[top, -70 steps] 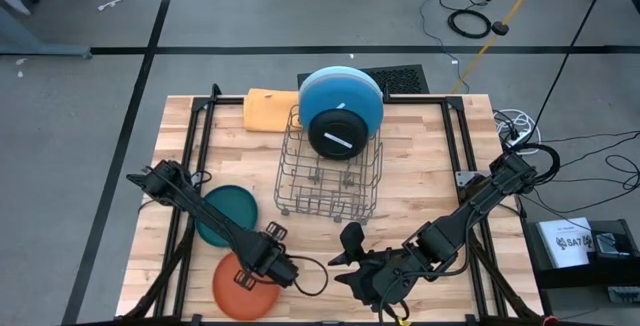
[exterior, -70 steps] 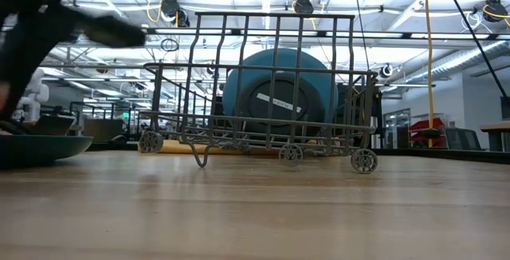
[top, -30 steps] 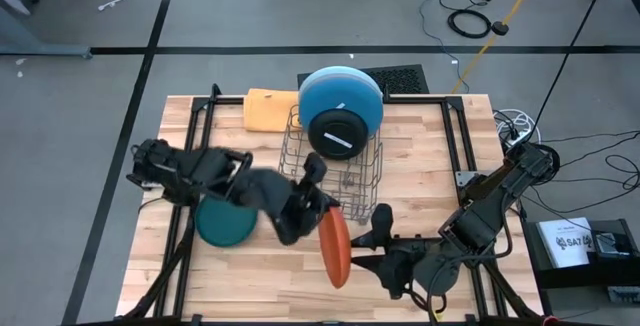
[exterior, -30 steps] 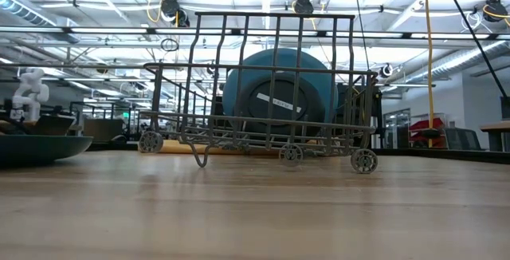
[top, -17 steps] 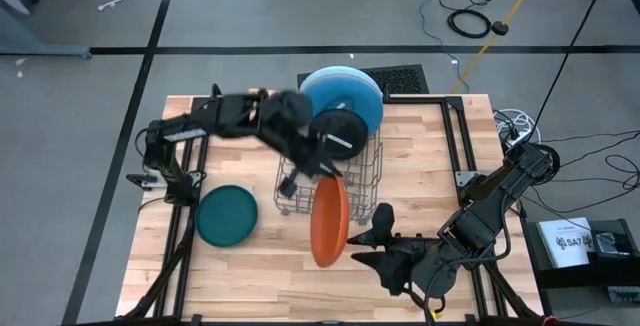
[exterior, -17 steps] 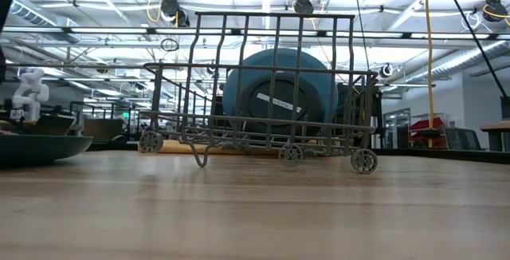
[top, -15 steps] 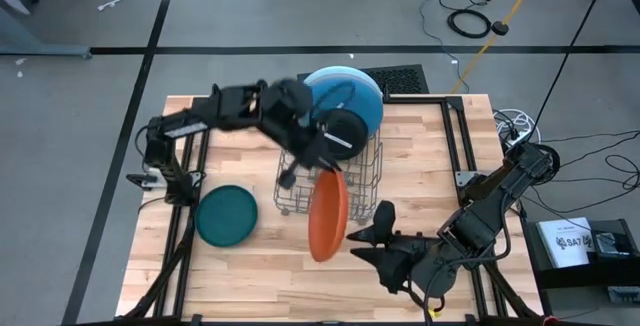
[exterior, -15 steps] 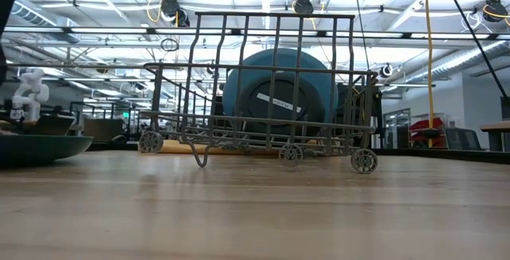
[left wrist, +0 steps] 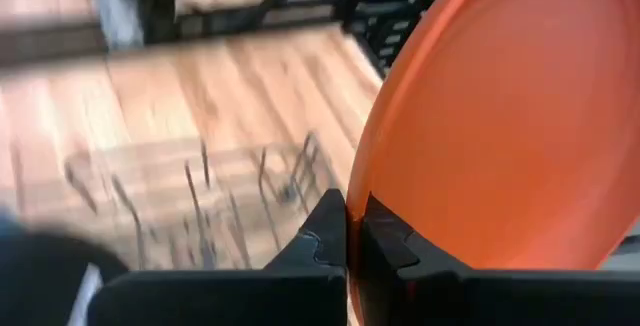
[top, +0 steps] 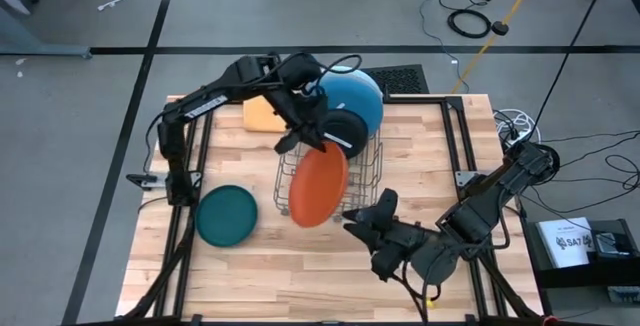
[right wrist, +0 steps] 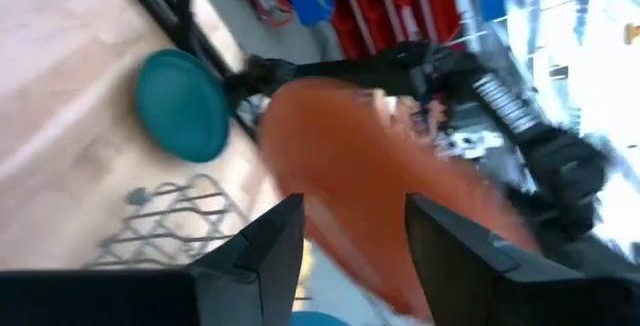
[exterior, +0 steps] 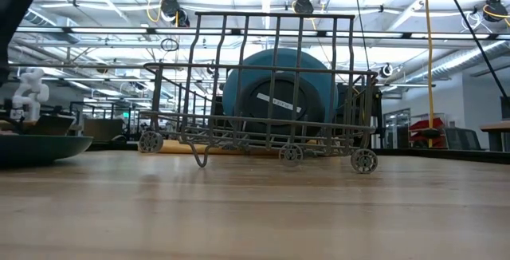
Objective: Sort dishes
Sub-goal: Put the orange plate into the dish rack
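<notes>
High view: left gripper [top: 318, 144] sits over the wire rack [top: 330, 181] near the middle of the desk [top: 420, 166], pinching the orange plate [top: 320, 186] by its upper rim. The plate hangs tilted above the rack's front half, its broad face showing to the overhead camera and its long axis running from the gripper toward the desk's front edge.

Left wrist view: both fingers [left wrist: 385, 241] are pressed onto the orange plate's [left wrist: 500, 126] edge, one on each face, rack wires blurred beneath. This grip cannot be made out from overhead.

Low view: no orange plate in it. It shows the rack [exterior: 255, 92] standing on the desk with the black plate [exterior: 275, 104] upright inside it, the medium blue plate [exterior: 279, 68] upright behind it, and the dark teal plate [exterior: 36, 147] lying flat at the left.

High view again: black plate [top: 340, 131] and medium blue plate [top: 350, 96] stand on edge at the rack's back end. The dark teal plate [top: 226, 216] lies flat toward the desk's front-left, well apart from the rack. A folded orange-yellow cloth [top: 262, 113] lies by the back edge, partly under the left arm.

Right gripper [top: 362, 228] hovers near the front edge, just off the rack's front-right corner. Its fingers [right wrist: 255, 256] are spread in the right wrist view, nothing between them; beyond them, the orange plate [right wrist: 370, 206] is blurred and the teal plate [right wrist: 185, 104] lies flat.
</notes>
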You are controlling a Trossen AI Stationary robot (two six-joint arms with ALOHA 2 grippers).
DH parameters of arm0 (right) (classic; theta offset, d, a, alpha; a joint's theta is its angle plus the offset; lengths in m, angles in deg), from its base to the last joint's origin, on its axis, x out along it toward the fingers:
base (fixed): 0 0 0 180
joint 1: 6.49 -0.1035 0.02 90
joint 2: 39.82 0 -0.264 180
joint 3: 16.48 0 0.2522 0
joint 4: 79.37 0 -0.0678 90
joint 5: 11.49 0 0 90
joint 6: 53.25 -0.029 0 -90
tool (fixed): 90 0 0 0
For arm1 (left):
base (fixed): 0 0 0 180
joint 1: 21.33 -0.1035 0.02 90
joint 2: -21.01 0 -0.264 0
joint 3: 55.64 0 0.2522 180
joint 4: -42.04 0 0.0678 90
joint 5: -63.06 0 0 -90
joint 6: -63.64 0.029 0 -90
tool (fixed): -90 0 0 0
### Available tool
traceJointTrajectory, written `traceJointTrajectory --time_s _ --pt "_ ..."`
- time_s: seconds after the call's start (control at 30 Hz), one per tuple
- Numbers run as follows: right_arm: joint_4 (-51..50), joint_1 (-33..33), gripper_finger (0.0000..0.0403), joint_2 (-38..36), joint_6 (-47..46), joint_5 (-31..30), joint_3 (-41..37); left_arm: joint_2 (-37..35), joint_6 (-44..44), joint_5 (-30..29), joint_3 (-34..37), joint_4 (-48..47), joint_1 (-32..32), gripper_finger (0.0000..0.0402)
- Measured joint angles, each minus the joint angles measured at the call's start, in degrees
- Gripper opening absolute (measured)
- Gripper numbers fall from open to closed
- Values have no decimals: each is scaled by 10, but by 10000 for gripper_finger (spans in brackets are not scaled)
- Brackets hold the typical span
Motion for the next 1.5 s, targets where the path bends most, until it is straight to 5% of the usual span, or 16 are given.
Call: traceJointTrajectory --time_s 0.27,0.6,0.9,1.17,1.5 --pt "52 24 216 -5 121 -14 0 43 -41 -1 0 -114 -61 0" --pt "-119 117 258 -5 -8 91 0 72 -70 -8 1 -134 -72 0" --pt "-162 162 191 -5 -19 135 0 72 -63 -8 1 -140 -68 0" --pt "-177 165 24 -3 -15 180 -1 72 7 -2 1 -130 -56 3" --pt "-214 167 13 -6 -72 201 0 2 41 -71 -16 22 -52 113"
